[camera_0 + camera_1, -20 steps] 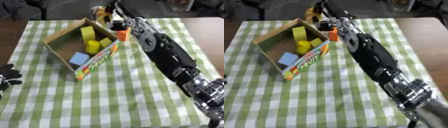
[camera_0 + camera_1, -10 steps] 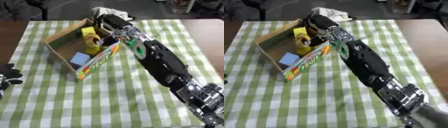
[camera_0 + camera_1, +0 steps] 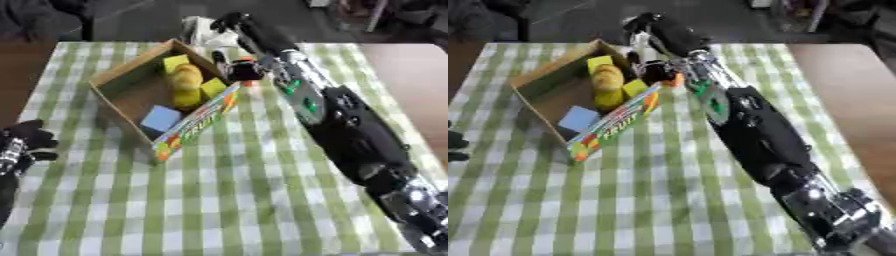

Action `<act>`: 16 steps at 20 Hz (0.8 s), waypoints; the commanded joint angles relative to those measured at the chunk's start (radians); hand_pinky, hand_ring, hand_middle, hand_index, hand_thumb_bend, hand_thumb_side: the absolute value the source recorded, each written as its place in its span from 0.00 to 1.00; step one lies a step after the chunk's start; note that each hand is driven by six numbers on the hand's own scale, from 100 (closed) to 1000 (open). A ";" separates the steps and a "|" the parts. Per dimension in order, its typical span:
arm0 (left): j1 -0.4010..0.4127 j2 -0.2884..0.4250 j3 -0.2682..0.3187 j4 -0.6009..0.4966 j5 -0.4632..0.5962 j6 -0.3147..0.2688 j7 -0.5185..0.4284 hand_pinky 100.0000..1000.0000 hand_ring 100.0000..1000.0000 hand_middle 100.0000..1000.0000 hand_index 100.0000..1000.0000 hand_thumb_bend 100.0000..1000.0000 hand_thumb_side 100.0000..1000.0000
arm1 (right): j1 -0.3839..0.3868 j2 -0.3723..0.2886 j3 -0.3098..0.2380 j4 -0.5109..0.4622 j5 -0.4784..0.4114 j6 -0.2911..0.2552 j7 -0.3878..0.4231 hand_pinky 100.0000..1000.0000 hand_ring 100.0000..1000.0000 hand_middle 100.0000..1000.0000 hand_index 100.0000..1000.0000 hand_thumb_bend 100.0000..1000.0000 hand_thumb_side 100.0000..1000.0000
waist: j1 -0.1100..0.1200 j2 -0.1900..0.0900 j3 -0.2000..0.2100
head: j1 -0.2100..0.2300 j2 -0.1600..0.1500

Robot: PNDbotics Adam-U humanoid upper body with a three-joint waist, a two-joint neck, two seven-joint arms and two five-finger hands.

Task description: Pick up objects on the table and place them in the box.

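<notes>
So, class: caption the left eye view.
Right hand reaches beyond the box, which already holds yellow pieces and a blue block.

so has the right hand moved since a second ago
Yes. The right hand had dipped over the box half a second ago; now it is back beyond the box's far corner, near the orange object on the table.

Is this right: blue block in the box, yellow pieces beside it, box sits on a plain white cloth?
Not quite. The blue block and yellow pieces are in the box, but the cloth is green-and-white checked, not plain white, as the left eye view shows.
</notes>
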 commanded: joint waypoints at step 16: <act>0.000 0.015 0.034 -0.037 -0.032 0.000 0.034 0.61 0.66 0.59 0.76 0.08 0.67 | 0.578 0.126 -0.149 -0.336 -0.408 -0.067 -0.146 0.68 0.84 0.59 0.72 0.00 0.28 | -0.001 0.016 -0.116 | 0.150 0.005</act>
